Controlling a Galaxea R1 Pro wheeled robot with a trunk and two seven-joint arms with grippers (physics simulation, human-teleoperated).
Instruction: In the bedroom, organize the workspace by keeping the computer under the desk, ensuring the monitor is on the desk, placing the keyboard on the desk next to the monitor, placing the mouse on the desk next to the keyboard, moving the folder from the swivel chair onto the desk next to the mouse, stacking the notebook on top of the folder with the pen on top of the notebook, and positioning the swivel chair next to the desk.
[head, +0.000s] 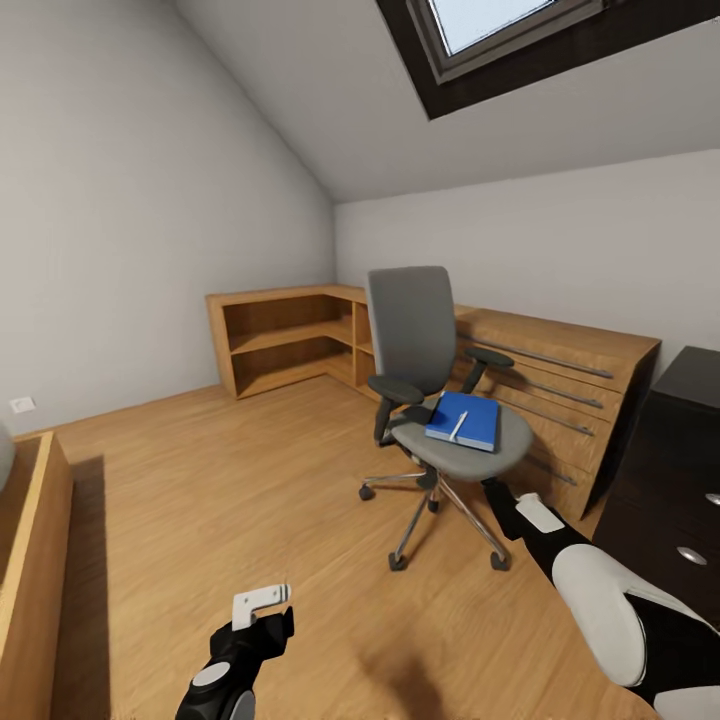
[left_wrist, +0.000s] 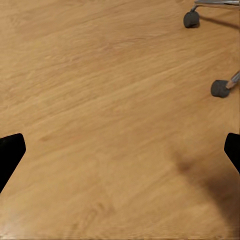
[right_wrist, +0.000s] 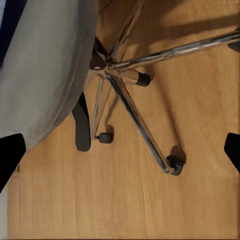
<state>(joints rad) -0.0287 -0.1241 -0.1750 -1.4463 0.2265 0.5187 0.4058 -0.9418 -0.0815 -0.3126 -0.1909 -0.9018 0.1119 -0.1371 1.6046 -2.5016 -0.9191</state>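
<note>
Attic bedroom/home office, prob.: skylight (head: 500, 30), swivel chair (head: 430, 380), wood shelving (head: 290, 340).

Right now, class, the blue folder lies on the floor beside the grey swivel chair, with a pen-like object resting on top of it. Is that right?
Not quite. In the head view the blue folder lies on the seat of the grey swivel chair, not on the floor. The rest holds: a pen-like object rests on top of it.
</note>
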